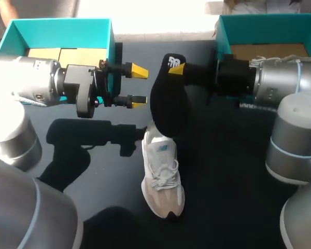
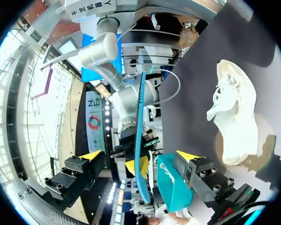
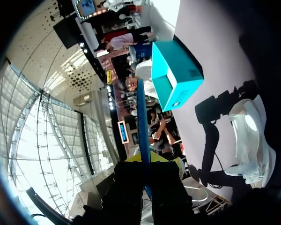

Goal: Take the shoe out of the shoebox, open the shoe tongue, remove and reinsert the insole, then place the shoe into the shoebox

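Dark tabletop (image 1: 223, 171) spreads out in front of you, with two teal boxes at its far edge: the left shoebox (image 1: 57, 31), which has tan card lying inside, and the right shoebox (image 1: 269, 28), which has a bare brown floor.

Your right arm comes in from the right, just in front of the right shoebox. Your right gripper (image 1: 175, 67) is clamped on the far end of the black insole (image 1: 168, 104), and one yellow tip shows against it. The insole is held up off the table near the middle. It runs from the gripper toward you, and its near end sits over the heel opening of the shoe (image 1: 163, 179). You cannot tell from above whether that end touches the shoe. In the right wrist view the insole shows edge-on, a thin blue line pinched between the fingers.

The shoe is white with a beige toe. It stands sole down on the table near the middle, outside both boxes, with its toe toward you, its heel away from you and its laces loose.

Your left arm comes in from the left, in front of the left shoebox. Your left gripper (image 1: 138, 85) is spread wide and holds nothing. It points right at the insole, just beside it and clear of it. In the left wrist view the insole's thin edge stands ahead of the gap between the two yellow tips, and the shoe lies off to one side on the table.
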